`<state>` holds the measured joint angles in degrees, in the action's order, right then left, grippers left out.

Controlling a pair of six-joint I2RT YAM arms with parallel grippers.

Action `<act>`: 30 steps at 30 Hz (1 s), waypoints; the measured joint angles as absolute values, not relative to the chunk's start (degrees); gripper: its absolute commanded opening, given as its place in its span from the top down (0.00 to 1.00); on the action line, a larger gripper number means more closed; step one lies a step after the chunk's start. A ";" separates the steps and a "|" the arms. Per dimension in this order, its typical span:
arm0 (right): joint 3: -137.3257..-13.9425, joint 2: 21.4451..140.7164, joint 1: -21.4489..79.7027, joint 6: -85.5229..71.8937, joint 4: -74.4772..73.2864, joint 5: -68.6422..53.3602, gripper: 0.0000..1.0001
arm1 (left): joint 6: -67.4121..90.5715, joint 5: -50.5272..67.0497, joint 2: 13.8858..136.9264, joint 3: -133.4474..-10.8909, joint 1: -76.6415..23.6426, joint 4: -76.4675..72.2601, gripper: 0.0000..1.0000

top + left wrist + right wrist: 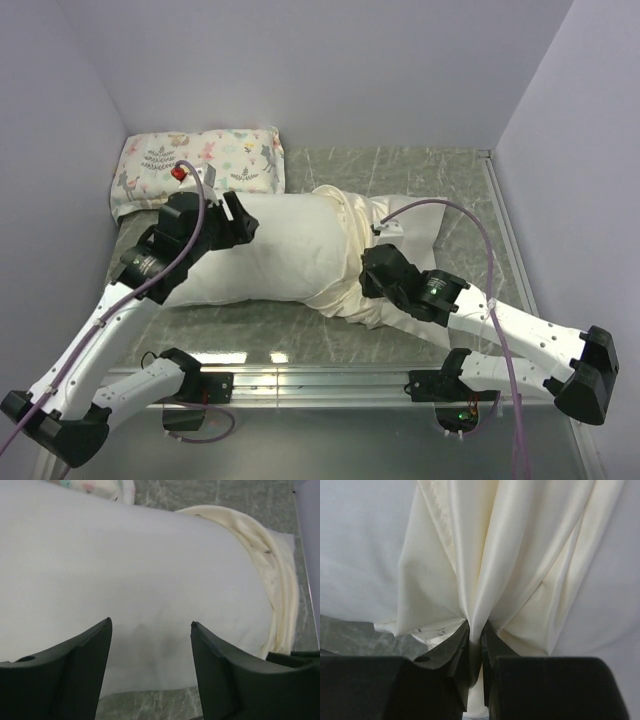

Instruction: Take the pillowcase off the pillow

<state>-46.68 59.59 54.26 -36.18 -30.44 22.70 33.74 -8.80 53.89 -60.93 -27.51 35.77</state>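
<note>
The white pillow [275, 250] lies across the middle of the table. The cream pillowcase [350, 245] is bunched in folds around its right part. My left gripper [228, 215] is open over the pillow's left end. In the left wrist view its fingers [150, 622] stand wide apart with bare pillow [150, 570] beyond them and the bunched pillowcase [272, 570] at the right. My right gripper [372, 272] is at the pillow's near right side. In the right wrist view it [475, 630] is shut on a gathered fold of the pillowcase [510, 555], with the pillow [360, 555] to the left.
A smaller printed pillow [200, 162] lies at the back left, touching the white pillow's far left corner. Lilac walls close in the back and both sides. The grey marbled tabletop [420, 165] shows at the back right. A metal rail [320, 378] runs along the near edge.
</note>
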 measured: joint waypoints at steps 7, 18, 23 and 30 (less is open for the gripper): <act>-50.76 60.31 54.39 -35.94 -31.53 23.88 0.85 | 32.08 -7.35 52.25 -64.12 -35.55 35.14 0.20; -52.07 61.60 54.41 -35.73 -32.86 24.38 0.85 | 33.15 -12.01 68.51 -59.75 -51.53 32.05 0.18; -52.84 61.58 54.19 -35.64 -34.68 24.62 0.83 | 34.09 -15.35 74.17 -58.89 -51.66 29.52 0.66; -55.40 57.43 43.35 -33.15 -35.66 22.96 0.83 | 34.04 -17.15 73.52 -60.80 -47.62 29.63 1.00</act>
<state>-55.40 57.43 43.35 -33.15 -35.66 22.96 34.04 -17.15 73.52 -60.80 -47.62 29.63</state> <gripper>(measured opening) 0.171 0.017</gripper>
